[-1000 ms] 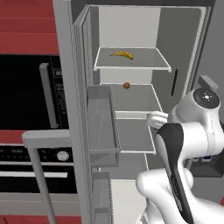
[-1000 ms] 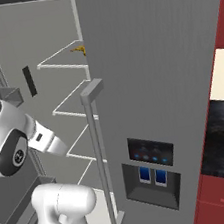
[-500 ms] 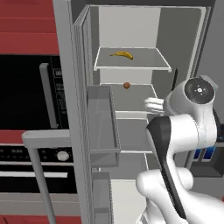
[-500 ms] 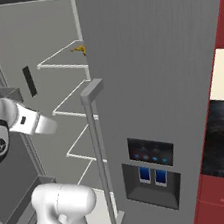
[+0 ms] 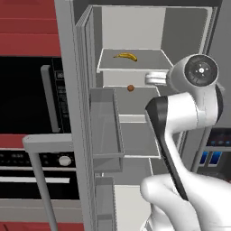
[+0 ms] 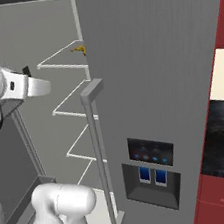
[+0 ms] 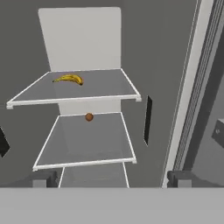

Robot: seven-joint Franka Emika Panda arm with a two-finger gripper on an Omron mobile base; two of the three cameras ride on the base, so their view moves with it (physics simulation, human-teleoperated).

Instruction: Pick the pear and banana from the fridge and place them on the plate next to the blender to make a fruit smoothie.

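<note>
The fridge (image 5: 180, 27) stands with its left door swung open, showing white shelves. A curved yellow banana (image 5: 125, 56) (image 7: 68, 78) (image 6: 79, 49) lies on the upper shelf (image 7: 109, 98). The small orange-brown pear (image 5: 130, 88) (image 7: 89, 117) sits one shelf lower, towards the back. My gripper (image 7: 113, 177) is open and empty, held in front of the shelves and facing them, well short of both fruits. In the left base view the white hand (image 5: 155, 79) is at upper-shelf height, right of the pear. The plate and the blender are out of view.
The open door's grey bins (image 5: 106, 131) jut out left of the shelves. A black built-in oven (image 5: 27, 99) in red cabinetry stands further left. The fridge's shut right door (image 6: 166, 51) carries a long bar handle (image 6: 99, 151) and a blue-lit dispenser panel (image 6: 152, 171).
The arm has lifted and swung the hand up from the lower shelf's height to about the upper shelf's level. Banana and pear have not moved. The jaws stayed open.
</note>
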